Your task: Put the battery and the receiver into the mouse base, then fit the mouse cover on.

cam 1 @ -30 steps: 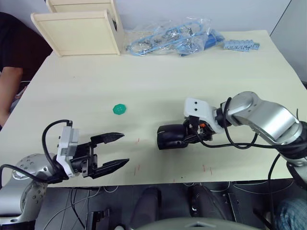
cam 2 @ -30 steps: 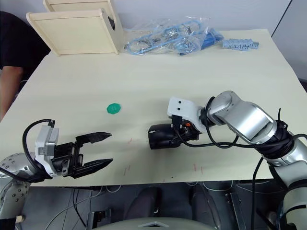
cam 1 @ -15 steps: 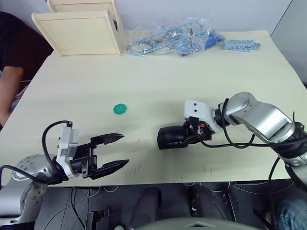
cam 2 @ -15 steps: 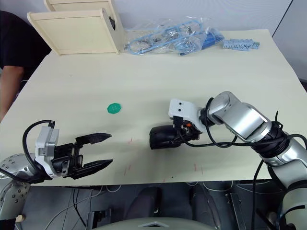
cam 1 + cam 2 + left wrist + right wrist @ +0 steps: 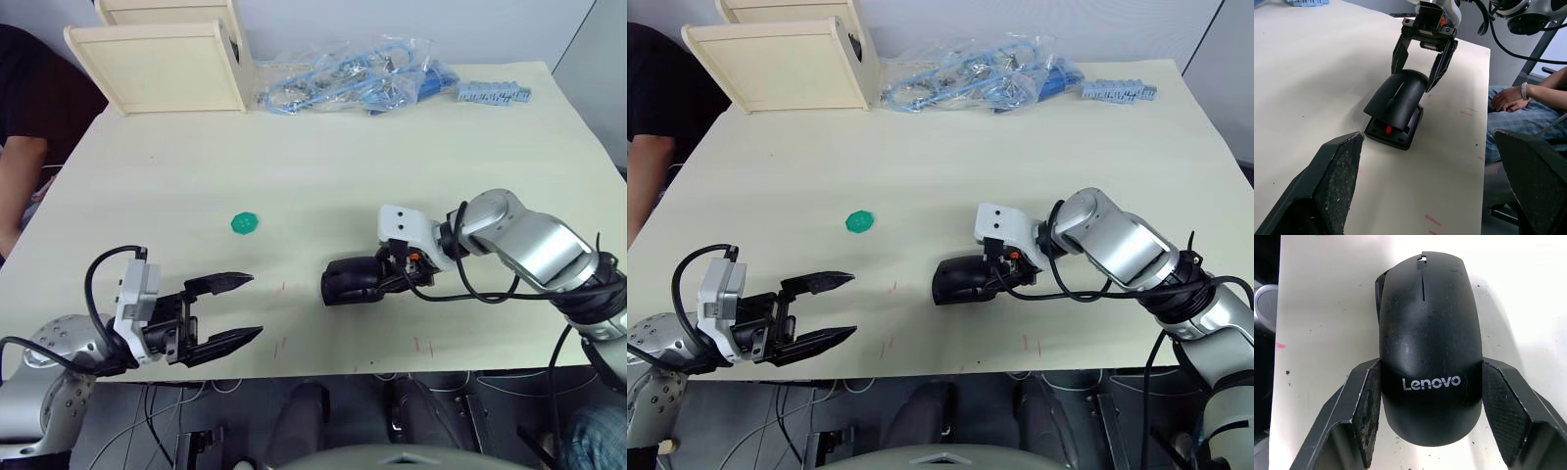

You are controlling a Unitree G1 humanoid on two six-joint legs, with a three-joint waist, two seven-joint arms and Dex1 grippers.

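Barely shifted, the right gripper (image 5: 1425, 431) is clasping the mouse cover (image 5: 1399, 95), seating it on the mouse base (image 5: 1393, 134); pressing flush comes next, while the left gripper (image 5: 231, 310) is idling spread.

**Right hand shifts slightly, still clasping the mouse cover; little else moves**

Over the last second the right hand (image 5: 1426, 421) has drawn slightly back toward the robot's right. Its white wrist block sits a touch further right in both eye views than it did a second ago. The mouse cover (image 5: 1427, 347) on the mouse base (image 5: 1392, 134) has shifted by no more than a hair, if at all. In the right wrist view the fingers (image 5: 1367, 416) now flank the cover's rear on both sides, the left one against its edge, the right one against it too.
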